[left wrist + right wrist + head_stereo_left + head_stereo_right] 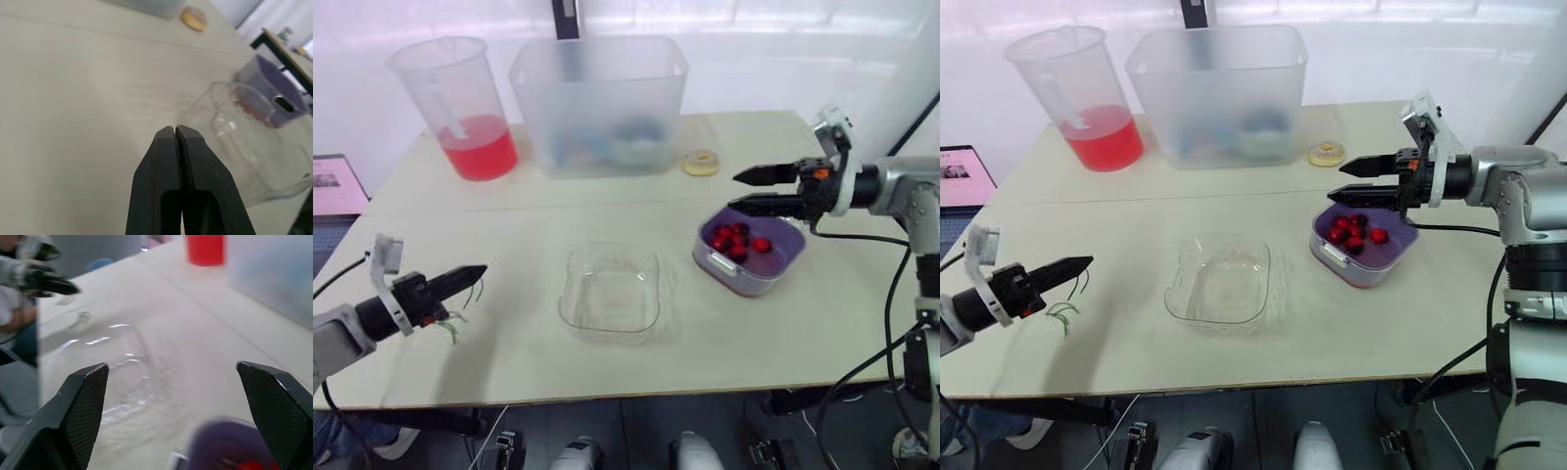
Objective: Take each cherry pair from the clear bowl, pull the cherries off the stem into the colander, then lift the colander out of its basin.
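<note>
Cherries (736,238) in colander (773,282), beige table (509,225), pale backdrop (754,59), left tool (476,273) closed, right tool (736,190) wide

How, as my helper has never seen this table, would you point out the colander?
On the beige table, look to the robot's right side, just under the open right claw. The colander sits there: the only purple, opaque container, holding red cherries, unlike the clear bowl beside it.

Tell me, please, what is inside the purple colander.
Several red cherries lie clustered inside the colander. The part of its floor beneath them is covered, so anything under them cannot be seen.
</note>
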`<state>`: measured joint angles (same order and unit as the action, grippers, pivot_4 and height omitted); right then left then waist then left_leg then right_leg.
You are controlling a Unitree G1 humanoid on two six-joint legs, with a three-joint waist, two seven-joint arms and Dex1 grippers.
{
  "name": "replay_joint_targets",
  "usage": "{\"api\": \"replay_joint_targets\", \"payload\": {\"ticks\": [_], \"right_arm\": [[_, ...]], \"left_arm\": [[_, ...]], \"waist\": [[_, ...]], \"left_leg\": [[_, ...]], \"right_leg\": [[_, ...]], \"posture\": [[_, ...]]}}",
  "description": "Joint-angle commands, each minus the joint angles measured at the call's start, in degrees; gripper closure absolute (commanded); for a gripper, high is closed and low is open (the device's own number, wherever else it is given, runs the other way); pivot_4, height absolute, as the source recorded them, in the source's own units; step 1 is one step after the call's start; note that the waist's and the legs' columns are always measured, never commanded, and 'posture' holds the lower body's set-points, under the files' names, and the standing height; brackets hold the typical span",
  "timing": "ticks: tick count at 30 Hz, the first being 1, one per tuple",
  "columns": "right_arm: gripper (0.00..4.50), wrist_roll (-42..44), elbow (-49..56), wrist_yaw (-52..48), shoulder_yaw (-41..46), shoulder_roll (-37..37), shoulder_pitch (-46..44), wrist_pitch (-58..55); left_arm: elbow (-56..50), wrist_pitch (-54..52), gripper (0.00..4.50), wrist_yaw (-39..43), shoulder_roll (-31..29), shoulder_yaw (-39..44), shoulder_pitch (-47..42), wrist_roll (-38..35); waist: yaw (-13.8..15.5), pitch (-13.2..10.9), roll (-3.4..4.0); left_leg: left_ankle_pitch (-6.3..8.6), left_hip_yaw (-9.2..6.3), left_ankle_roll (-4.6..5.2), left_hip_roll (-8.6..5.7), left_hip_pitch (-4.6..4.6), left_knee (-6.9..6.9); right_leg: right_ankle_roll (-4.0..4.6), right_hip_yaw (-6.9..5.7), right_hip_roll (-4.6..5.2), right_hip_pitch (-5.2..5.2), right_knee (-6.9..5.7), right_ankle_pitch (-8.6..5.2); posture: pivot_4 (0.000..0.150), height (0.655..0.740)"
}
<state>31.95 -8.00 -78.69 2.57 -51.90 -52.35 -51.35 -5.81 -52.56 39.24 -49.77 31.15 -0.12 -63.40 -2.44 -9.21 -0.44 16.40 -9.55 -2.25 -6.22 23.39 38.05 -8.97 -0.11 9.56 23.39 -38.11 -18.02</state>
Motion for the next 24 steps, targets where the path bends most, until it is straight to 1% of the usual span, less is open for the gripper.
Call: {"api": "replay_joint_targets", "payload": {"ticks": [1,4,9,12,15,16,19,24], "right_arm": [[0.04,6.66,10.97,-0.79,1.45,-0.43,2.11,-4.41],[0.04,10.86,17.53,0.27,1.42,0.59,3.44,-6.96],[0.04,13.73,21.00,2.64,0.97,1.48,3.30,-8.15],[0.00,14.35,20.81,3.76,0.72,1.98,2.91,-7.94],[0.00,14.45,20.23,4.73,-0.15,2.76,2.37,-7.74],[0.00,14.39,20.18,5.03,-0.58,3.26,2.34,-7.58],[0.00,14.43,20.14,5.43,-1.46,4.35,2.26,-7.33],[0.00,15.26,19.98,5.40,-2.02,4.99,1.83,-8.08]], "left_arm": [[5.13,-1.55,4.50,0.79,-0.16,0.81,1.38,2.45],[10.00,-1.43,4.50,1.22,0.20,-0.12,1.36,5.51],[16.22,-1.78,4.50,1.09,0.42,-1.39,-0.79,9.68],[17.17,-2.03,3.57,1.29,0.86,-0.34,-2.03,10.26],[16.47,-0.97,2.07,3.28,-0.96,-0.35,-1.51,12.43],[16.81,-0.66,1.63,3.84,-1.77,0.41,-1.76,12.77],[17.97,0.23,0.04,5.62,-4.44,3.52,-3.40,13.22],[17.17,-0.51,0.04,8.95,-10.09,7.51,-7.44,12.27]], "waist": [[0.30,0.00,0.00],[0.20,0.00,0.00],[0.26,0.01,-0.02],[0.19,0.01,-0.02],[-0.02,0.01,-0.02],[-0.06,0.01,-0.02],[-0.12,0.01,-0.02],[-0.01,0.01,-0.03]], "left_leg": [[0.00,-0.01,0.00,0.00,0.00,0.01],[0.00,-0.01,0.00,0.02,0.00,0.00],[0.00,-0.01,0.00,0.02,0.00,0.01],[0.00,-0.01,0.00,0.02,0.00,0.02],[0.00,-0.01,0.00,0.04,-0.01,0.02],[0.00,0.00,0.00,0.04,-0.01,0.02],[0.00,-0.01,-0.01,0.07,-0.01,0.00],[0.00,-0.03,-0.01,0.05,0.00,0.00]], "right_leg": [[0.00,0.00,0.00,0.00,0.00,0.00],[0.00,0.00,-0.01,0.02,-0.02,0.00],[0.00,-0.01,-0.01,0.01,-0.04,0.00],[0.00,-0.01,0.00,0.01,-0.05,0.00],[0.00,-0.02,-0.01,0.02,-0.07,0.00],[0.00,-0.01,-0.01,0.02,-0.07,0.00],[0.00,-0.02,-0.03,0.05,-0.07,0.00],[0.00,-0.03,-0.01,0.04,-0.06,0.00]], "posture": [[0.150,0.7400],[0.150,0.7400],[0.150,0.7400],[0.150,0.7400],[0.150,0.7400],[0.150,0.7400],[0.150,0.7400],[0.150,0.7400]]}}
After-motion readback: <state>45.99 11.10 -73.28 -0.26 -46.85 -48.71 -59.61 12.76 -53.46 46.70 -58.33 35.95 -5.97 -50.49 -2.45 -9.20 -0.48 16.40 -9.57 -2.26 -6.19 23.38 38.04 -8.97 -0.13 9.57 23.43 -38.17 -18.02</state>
